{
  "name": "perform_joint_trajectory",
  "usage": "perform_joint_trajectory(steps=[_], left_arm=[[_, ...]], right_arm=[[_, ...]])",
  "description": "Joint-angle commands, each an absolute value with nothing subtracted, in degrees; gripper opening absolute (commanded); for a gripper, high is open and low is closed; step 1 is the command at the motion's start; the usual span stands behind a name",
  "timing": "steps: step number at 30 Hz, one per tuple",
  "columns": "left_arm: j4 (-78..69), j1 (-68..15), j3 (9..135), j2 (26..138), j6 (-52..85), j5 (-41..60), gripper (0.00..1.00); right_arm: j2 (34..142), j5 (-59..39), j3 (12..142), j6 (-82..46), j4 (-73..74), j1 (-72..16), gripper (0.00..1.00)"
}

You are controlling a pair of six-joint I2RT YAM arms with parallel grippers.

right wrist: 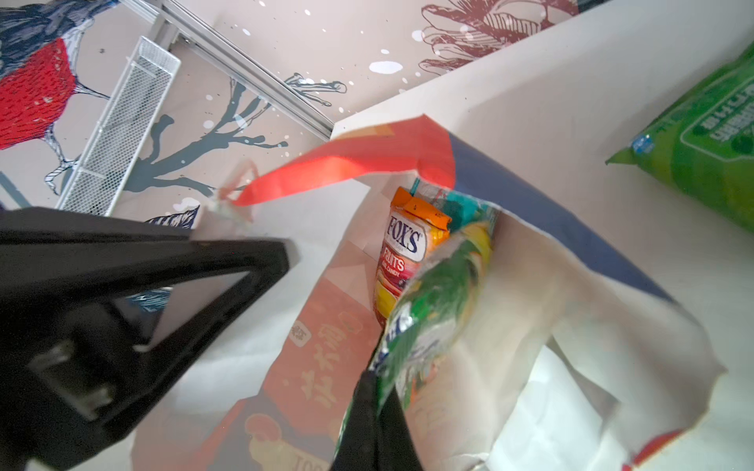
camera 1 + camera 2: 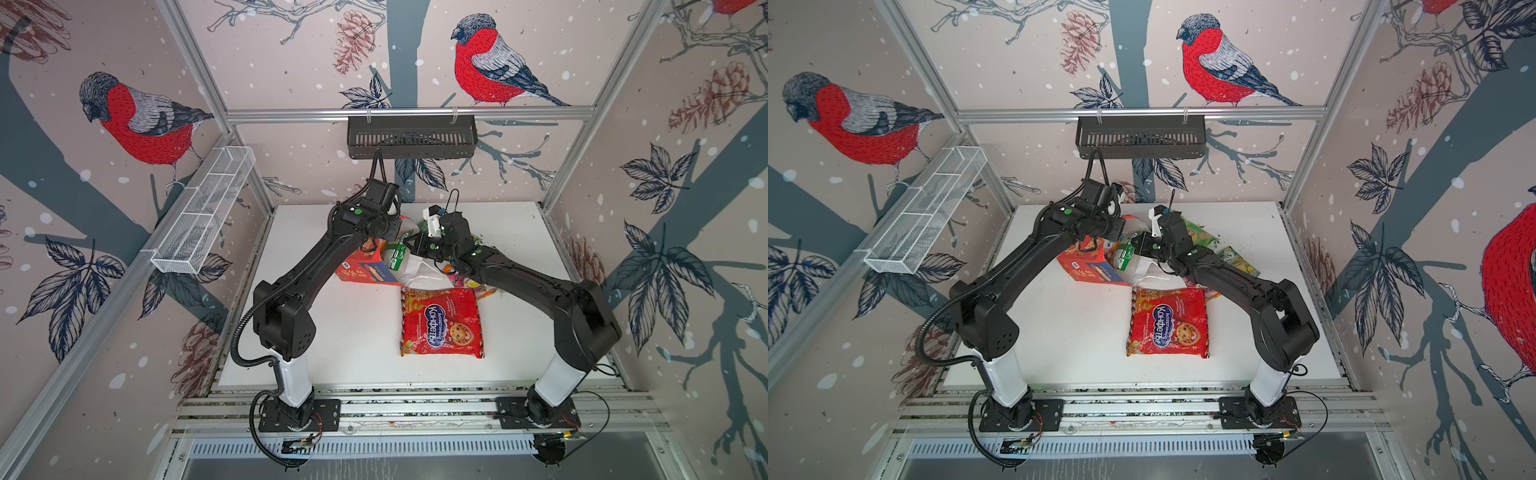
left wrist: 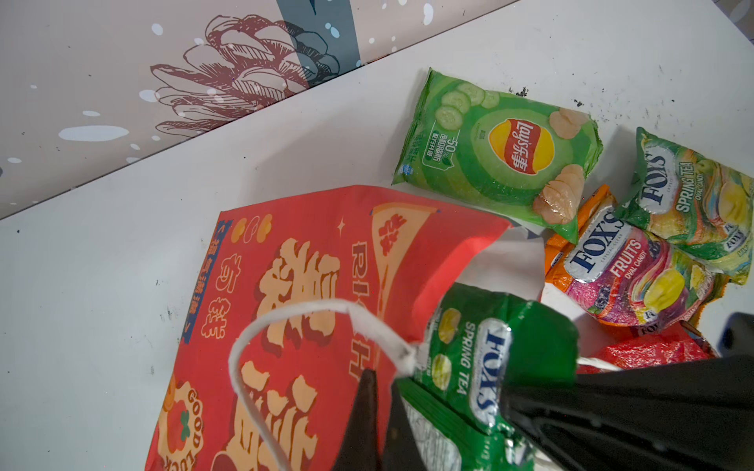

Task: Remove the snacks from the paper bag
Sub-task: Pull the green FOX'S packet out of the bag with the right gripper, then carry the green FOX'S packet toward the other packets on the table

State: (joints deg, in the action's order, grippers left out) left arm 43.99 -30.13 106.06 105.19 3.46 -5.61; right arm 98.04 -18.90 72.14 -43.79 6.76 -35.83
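Note:
The red-orange paper bag [image 2: 362, 266] [image 2: 1086, 266] [image 3: 310, 261] lies on its side with its mouth towards the right arm. My left gripper [image 3: 381, 381] [image 2: 397, 228] is shut on the bag's rim beside the white cord handle [image 3: 245, 350]. My right gripper [image 1: 377, 385] [image 2: 410, 246] is shut on a green Fox's candy pack [image 1: 440, 293] [image 3: 481, 359] at the bag's mouth. An orange Fox's pack [image 1: 404, 253] is still inside the bag. Outside lie the large red packet [image 2: 440, 322] [image 2: 1169, 322], the green chip bag [image 3: 497, 151] [image 2: 1200, 235] and two Fox's packs [image 3: 636, 277] [image 3: 693, 204].
A white wire basket [image 2: 203, 212] hangs on the left wall and a black basket [image 2: 411, 137] on the back rail. The white table [image 2: 357, 332] ends at the side walls and the aluminium rails in front.

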Motion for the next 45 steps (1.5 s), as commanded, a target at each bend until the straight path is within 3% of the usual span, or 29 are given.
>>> perform_joint_trajectory(steps=[1,16,29,39,45], left_arm=[[43.66,-29.94,105.94,104.41,3.78,-4.83,0.0],[43.07,-29.87,104.68,102.4,4.56,-4.81,0.0],[41.94,-29.93,100.36,97.9,3.52,-8.42,0.0],[37.47,-29.87,92.72,92.66,3.08,-9.26,0.0],[34.28,-29.9,88.23,89.49,2.56,-8.97,0.0]], right_arm=[[96.51,-22.3,72.95,-38.44,7.51,-35.52,0.0],[84.16,-28.14,70.93,-28.58,4.64,-33.72,0.0],[72.32,-12.59,74.8,-24.13,-11.81,-30.11,0.0],[72.07,-0.26,72.37,-25.91,-21.38,-29.01,0.0],[73.07,0.29,69.02,-27.4,-20.39,-28.83,0.0]])
